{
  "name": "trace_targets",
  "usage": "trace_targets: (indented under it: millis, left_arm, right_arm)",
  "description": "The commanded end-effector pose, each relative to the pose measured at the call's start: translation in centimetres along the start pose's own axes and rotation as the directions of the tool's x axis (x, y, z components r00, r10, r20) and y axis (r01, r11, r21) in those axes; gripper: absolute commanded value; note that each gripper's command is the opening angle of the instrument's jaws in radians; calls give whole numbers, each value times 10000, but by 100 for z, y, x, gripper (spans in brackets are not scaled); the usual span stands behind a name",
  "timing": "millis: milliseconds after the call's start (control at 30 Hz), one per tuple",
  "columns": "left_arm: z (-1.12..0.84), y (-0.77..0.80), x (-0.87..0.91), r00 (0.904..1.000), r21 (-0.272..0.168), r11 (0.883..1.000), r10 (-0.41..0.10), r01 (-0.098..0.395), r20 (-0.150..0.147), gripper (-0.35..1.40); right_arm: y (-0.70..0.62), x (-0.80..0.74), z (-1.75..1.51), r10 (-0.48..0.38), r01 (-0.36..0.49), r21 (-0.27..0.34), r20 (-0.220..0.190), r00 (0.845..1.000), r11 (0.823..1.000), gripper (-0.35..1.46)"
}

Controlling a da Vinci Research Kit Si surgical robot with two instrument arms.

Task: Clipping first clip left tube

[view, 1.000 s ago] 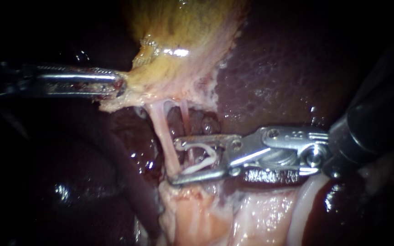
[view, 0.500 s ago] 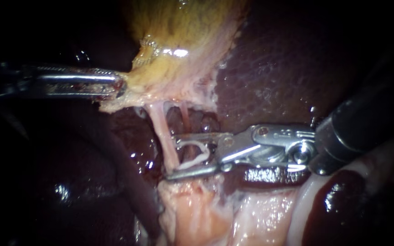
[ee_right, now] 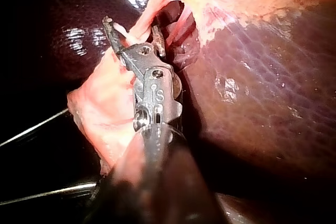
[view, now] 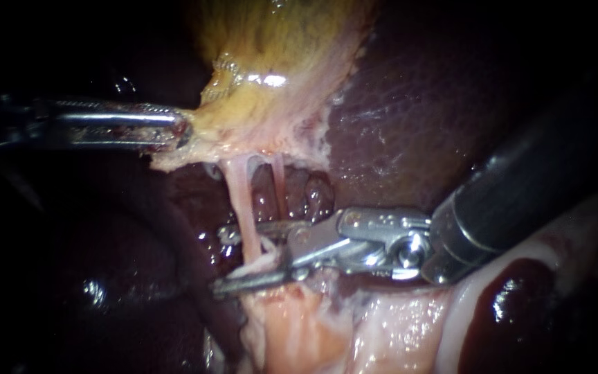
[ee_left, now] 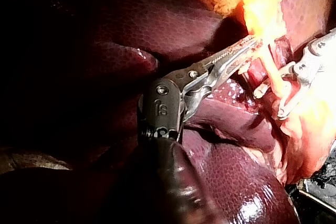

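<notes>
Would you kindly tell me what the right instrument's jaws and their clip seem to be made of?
The right instrument has jaws of bare polished metal, silvery with bright glints. The clip is whitish and dull, likely plastic, though I cannot be sure.

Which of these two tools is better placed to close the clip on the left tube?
The right instrument: its jaws hold the white clip and straddle the left tube. The left instrument is occupied, shut on the edge of the gallbladder, apart from that tube.

Gallbladder (view: pixel 278 62) yellow; liver (view: pixel 423 90) mottled maroon; left tube (view: pixel 243 201) pale pink.
</notes>
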Motion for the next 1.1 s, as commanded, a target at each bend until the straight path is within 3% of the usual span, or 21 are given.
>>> trace_targets:
  millis: [33,167,300,567,900,1000,1100]
  left_arm:
    - [0,0,0,10000,-4,10000,-1,1,3,-35]
    - [0,0,0,10000,23,10000,-1,1,-3,-35]
    - [0,0,0,10000,23,10000,-1,1,-3,-35]
    - [-1,0,0,10000,22,10000,-1,1,-3,-35]
    - [0,0,0,10000,22,10000,-2,2,-3,-35]
    - [0,0,0,10000,22,10000,-1,2,-3,-35]
    - [0,0,0,10000,22,10000,-2,2,-3,-35]
  right_arm:
    - [-5,3,0,-36,36,86,-60,10000,10000,48]
    - [-25,11,5,-117,123,451,-134,9998,9989,48]
    - [-35,16,8,-101,110,662,-147,9998,9977,46]
    - [-33,17,8,464,-454,526,-194,9987,9976,44]
    - [-31,23,3,797,-786,488,-218,9966,9957,26]
    - [-31,22,1,853,-841,498,-213,9961,9952,19]
    - [-30,20,-1,969,-957,535,-199,9951,9940,1]
